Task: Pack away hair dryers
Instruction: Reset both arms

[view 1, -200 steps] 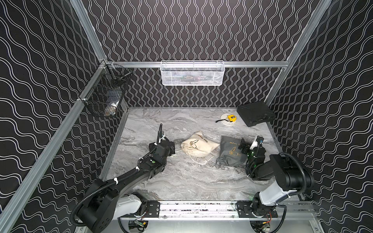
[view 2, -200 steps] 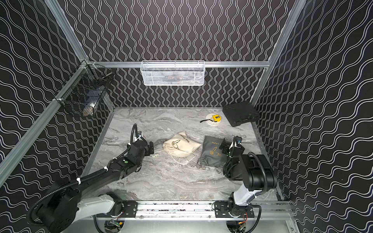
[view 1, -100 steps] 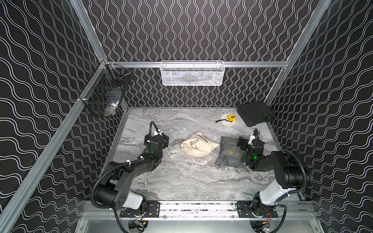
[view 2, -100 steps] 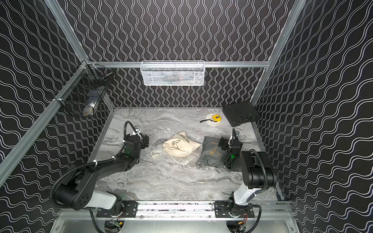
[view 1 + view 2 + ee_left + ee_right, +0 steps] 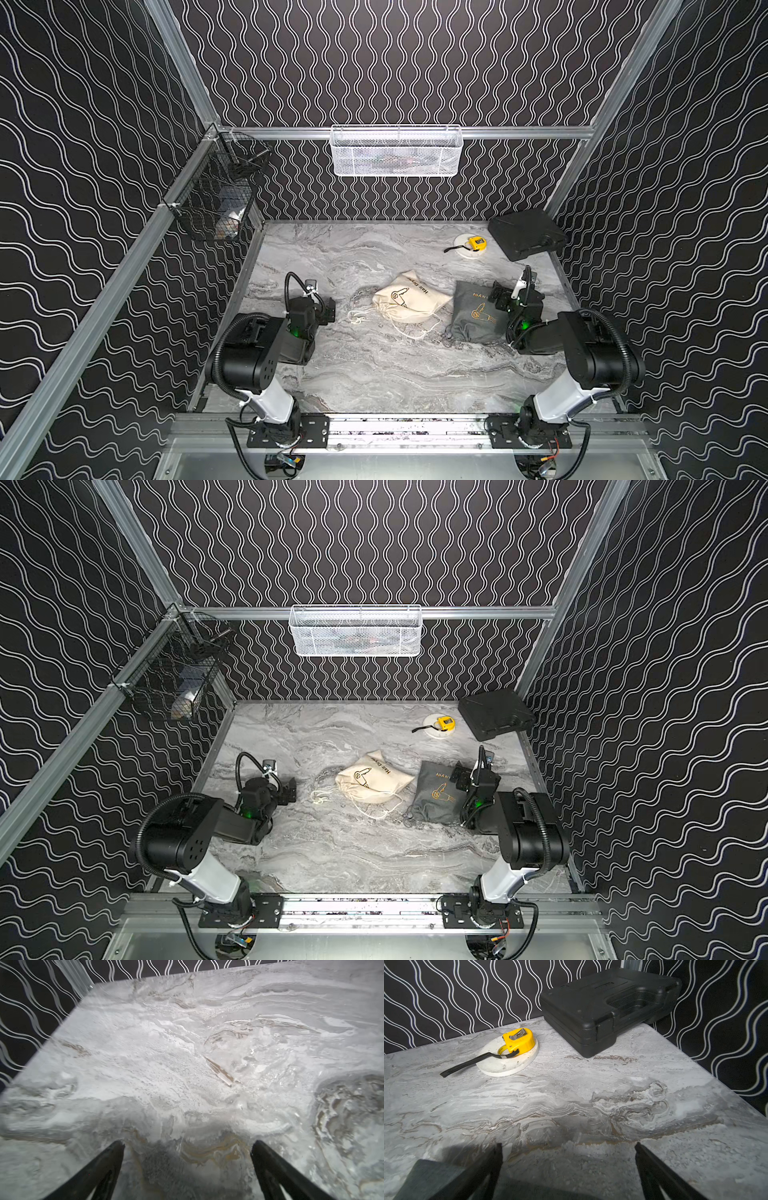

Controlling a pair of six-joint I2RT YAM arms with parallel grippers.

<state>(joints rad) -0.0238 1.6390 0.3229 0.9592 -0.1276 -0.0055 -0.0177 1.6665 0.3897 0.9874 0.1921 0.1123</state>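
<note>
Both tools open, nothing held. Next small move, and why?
Probably just park both arms. The left tool and right tool are open and empty, no dryer lies loose on the table, and the beige bag and grey bag both look bulged, as if filled. Whether the bags' mouths are drawn shut I cannot tell.

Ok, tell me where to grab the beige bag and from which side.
Grip the beige bag at its gathered neck, where the drawstrings trail out, coming from the left arm's side. That narrow end points toward the open left tool; the bulging body looks too wide to pinch.
</note>
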